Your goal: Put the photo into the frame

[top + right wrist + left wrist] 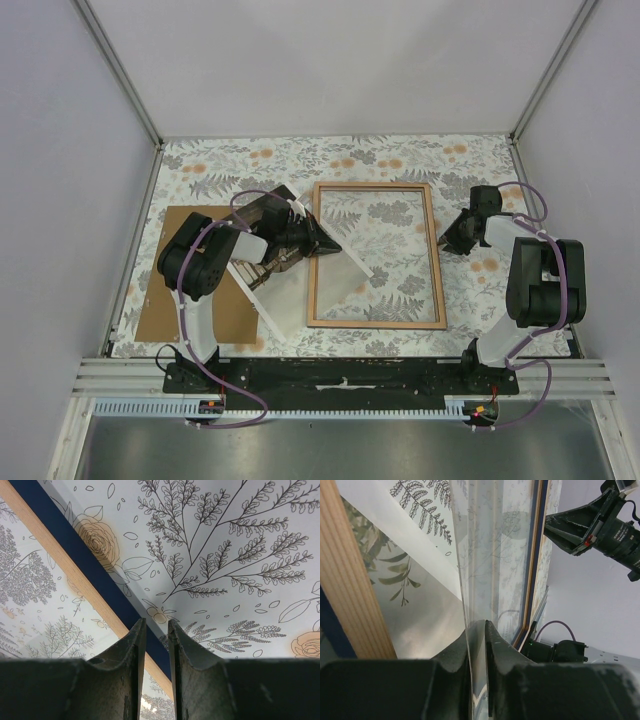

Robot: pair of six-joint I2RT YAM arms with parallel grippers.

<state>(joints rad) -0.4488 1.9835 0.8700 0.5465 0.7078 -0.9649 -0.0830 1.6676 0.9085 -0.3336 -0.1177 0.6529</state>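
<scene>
While the brown backing panel [180, 300] lies flat and out of the way at the left, your left gripper [322, 242] is clamped on a clear pane. It pinches one edge, so the pane tilts, while the photo lies partly under the left rail of the frame [372, 184]. That frame lies flat in the middle, wood-coloured back up. At its right rail sits your right gripper [155, 622], jaws almost together. You cannot tell whether they pinch the rail or merely rest by it, though steadying the frame seems the purpose. Everything rests on a floral-patterned cloth [420, 155], enclosed by plain pale walls [330, 70] with metal corner posts [120, 70].
</scene>
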